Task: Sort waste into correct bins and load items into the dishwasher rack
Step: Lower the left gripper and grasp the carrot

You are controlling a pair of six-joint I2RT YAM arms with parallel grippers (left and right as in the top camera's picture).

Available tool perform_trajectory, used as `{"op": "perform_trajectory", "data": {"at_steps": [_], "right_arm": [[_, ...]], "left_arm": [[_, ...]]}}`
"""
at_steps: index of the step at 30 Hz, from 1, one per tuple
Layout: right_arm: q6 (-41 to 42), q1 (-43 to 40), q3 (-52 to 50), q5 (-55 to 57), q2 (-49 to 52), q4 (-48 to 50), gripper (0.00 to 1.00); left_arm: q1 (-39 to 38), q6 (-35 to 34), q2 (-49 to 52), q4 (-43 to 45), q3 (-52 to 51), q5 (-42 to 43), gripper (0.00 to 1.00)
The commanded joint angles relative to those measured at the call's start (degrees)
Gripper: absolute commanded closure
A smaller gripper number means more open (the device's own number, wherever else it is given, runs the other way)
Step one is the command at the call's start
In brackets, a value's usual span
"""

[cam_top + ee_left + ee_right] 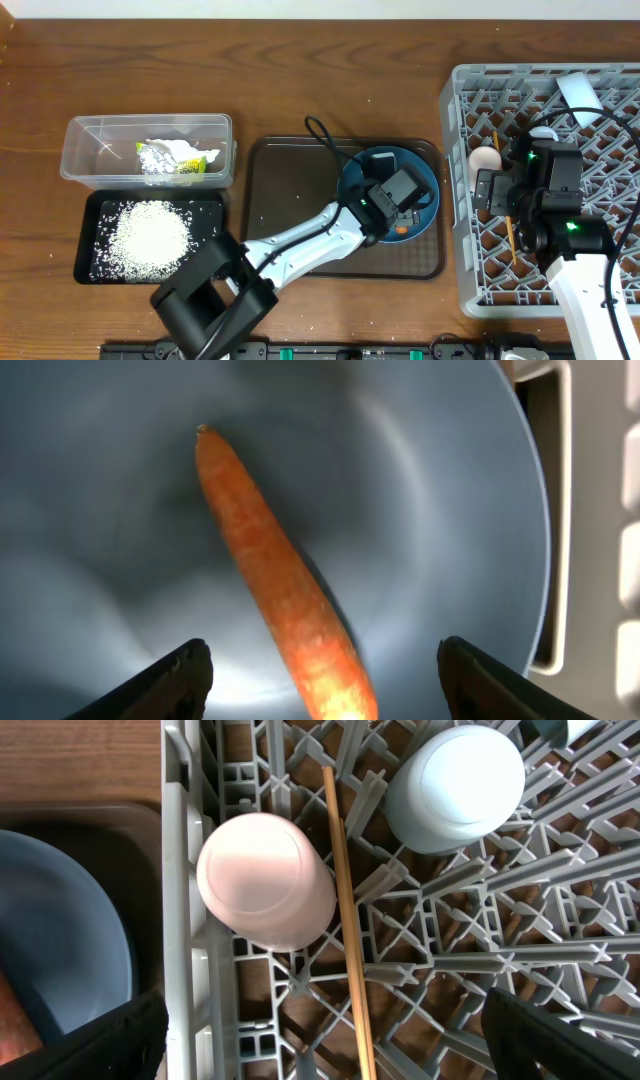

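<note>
left hand (322, 678): spread, straddles carrot piece (265, 560) lying on blue plate (440, 500), probably to pinch it for the bin | right hand (325, 1045): spread, empty, over rack (178, 870) at right

1. left arm (300, 245): stretched diagonally forward and right; left tool (322, 675) angled downward, jaws apart, gripping nothing.
2. right arm (585, 285): extended forward; right tool (325, 1035) facing down, jaws wide, empty.

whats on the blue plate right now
A carrot piece lies on the plate, between the left fingers, which stand apart from it. Overhead, the left arm covers the plate's middle, so anything else there is hidden.
</note>
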Motion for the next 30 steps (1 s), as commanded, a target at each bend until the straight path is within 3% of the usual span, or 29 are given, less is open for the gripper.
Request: {"op": "perform_trajectory", "data": {"at_steps": [1,11,17,21,30], "right_arm": [[0.7,-0.4,1.0,-0.2,-0.5,-0.1,0.01],[0.7,-0.4,1.0,-0.2,-0.5,-0.1,0.01],[0.7,-0.4,1.0,-0.2,-0.5,-0.1,0.01],[0.7,-0.4,1.0,-0.2,-0.5,-0.1,0.01],[0.7,-0.4,1.0,-0.2,-0.5,-0.1,0.01]], "left_arm": [[0.1,-1.2,1.1,0.5,1.1,-1.7,0.25],[0.1,-1.4,5.6,2.0,1.1,-1.7,0.25],[0.1,-1.4,6.9,2.3,1.1,-1.7,0.36],[0.1,-1.4,6.9,2.4,1.1,-1.7,0.5],[0.1,-1.4,6.9,2.3,1.1,-1.8,0.62]]}}
